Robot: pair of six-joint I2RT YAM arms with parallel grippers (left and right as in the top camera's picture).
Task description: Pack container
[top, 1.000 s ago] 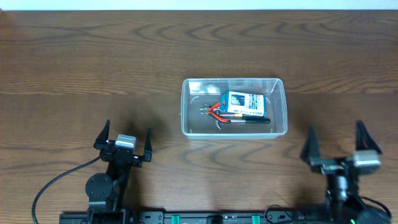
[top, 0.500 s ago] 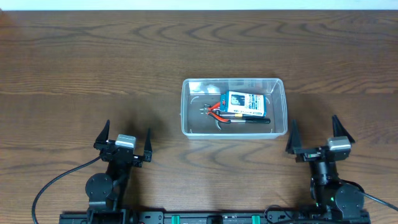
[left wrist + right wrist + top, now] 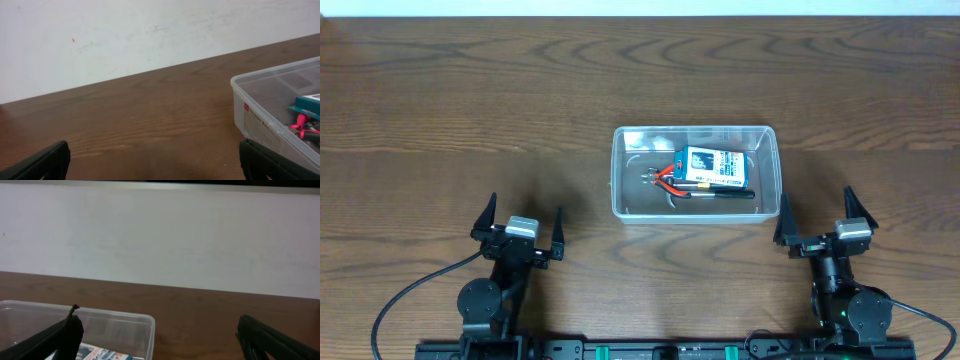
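Note:
The clear plastic container (image 3: 696, 172) stands in the middle of the table; its rim also shows in the left wrist view (image 3: 272, 110) and in the right wrist view (image 3: 125, 325). Inside lie a blue-and-white box (image 3: 715, 168) and red-handled pliers (image 3: 665, 178) beside a black-handled tool (image 3: 725, 194). My left gripper (image 3: 519, 225) rests open near the front left, empty. Open and empty too, my right gripper (image 3: 817, 220) sits just off the container's near right corner.
The wooden table (image 3: 470, 110) stretches bare to the left and behind the container. A white wall (image 3: 160, 235) rises past the table's far edge. A black cable (image 3: 410, 295) loops by the left arm's base.
The right arm has slid left along the front edge toward the container, its gripper staying open. The left arm and the container's contents have not moved.

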